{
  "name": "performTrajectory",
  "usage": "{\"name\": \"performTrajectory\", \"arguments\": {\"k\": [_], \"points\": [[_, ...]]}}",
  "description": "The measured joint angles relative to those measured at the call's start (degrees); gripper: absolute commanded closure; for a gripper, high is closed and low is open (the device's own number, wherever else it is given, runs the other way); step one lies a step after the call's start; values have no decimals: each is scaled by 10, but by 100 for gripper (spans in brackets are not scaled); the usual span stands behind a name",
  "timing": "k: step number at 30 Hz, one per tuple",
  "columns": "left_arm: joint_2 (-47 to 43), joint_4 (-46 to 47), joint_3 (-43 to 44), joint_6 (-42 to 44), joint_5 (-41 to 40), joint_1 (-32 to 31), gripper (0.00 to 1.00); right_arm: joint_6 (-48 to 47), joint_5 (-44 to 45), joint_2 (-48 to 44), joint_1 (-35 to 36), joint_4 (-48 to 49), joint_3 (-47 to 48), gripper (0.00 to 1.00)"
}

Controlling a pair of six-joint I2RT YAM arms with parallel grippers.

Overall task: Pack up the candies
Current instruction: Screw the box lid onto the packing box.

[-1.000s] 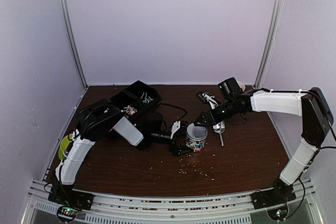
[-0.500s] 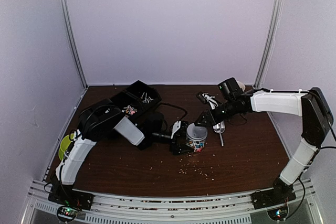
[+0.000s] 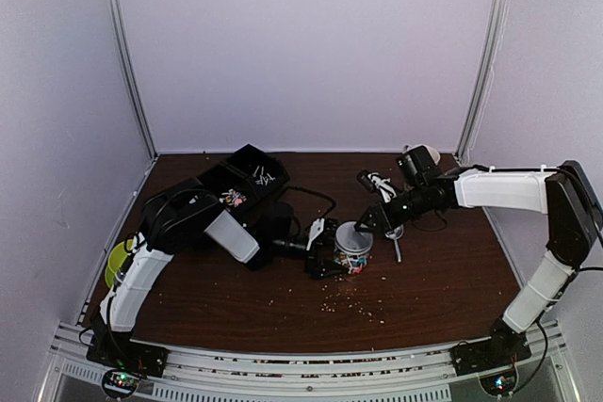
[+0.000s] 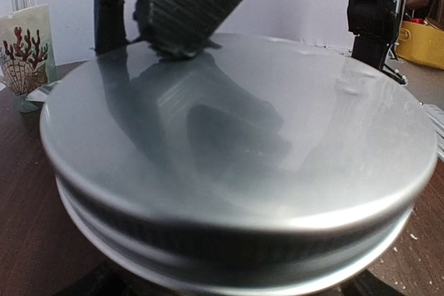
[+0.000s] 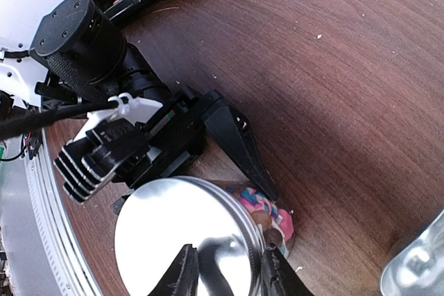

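Silver lid point(image 3: 353, 231) now down on the jar point(image 3: 353, 259) of candies point(image 5: 270, 211), right hand point(image 5: 227, 268) lowered onto it, grip unclear. Left hand point(image 3: 332, 249) hugging the jar. Only tightening left, probably.

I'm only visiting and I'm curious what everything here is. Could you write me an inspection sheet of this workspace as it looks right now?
Surface: dark wooden table, sprinkled with pale crumbs.
Job's things: jar with a silver lid, candies inside; more in the black tray at the back left.
Clutter: spoon right of the jar; patterned cup; green thing at the left edge.
Tools: left tool clasps the jar's sides; right tool open, fingertips down on the lid.
Cables: black cable near the tray.
Surroundings: plain pale walls on three sides.
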Motion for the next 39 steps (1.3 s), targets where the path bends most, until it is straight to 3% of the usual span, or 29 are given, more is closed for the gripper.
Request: {"name": "performTrajectory", "arguments": {"k": [19, 30, 39], "points": [[0, 0, 0, -3, -7, 0, 15, 9, 24, -89, 0, 21, -92, 79], [0, 0, 0, -3, -17, -1, 15, 22, 31, -136, 35, -12, -132, 71], [0, 0, 0, -4, -19, -1, 15, 20, 68, -187, 42, -64, -110, 57]]}}
